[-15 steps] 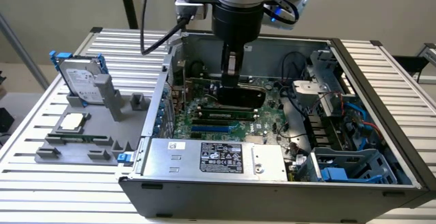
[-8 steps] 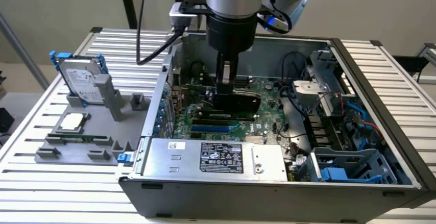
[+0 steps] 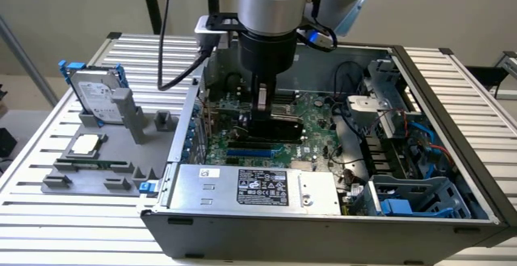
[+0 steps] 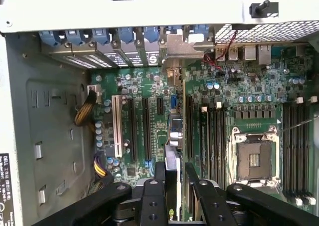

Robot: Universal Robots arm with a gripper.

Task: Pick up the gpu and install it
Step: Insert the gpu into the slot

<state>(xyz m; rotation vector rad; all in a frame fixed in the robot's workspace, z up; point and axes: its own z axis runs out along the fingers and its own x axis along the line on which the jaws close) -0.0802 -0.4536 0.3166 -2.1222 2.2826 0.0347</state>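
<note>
Holding a slim black-faced green gpu card (image 4: pixel 172 156) edge-on, black gripper (image 4: pixel 174 170) fingers (image 4: pixel 152 198) partly closed on it. Card over green motherboard (image 4: pixel 249 101) slots inside open grey metal computer case (image 3: pixel 323 229). Card's lower edge hidden; seated or not, cannot tell.

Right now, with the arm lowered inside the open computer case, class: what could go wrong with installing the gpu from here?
1. The gripper holds the gpu edge-on over closely spaced slots. A slight offset could press it into the wrong one or onto parts of the motherboard.
2. Its bracket end lies near the row of blue latches and might catch there.
</note>
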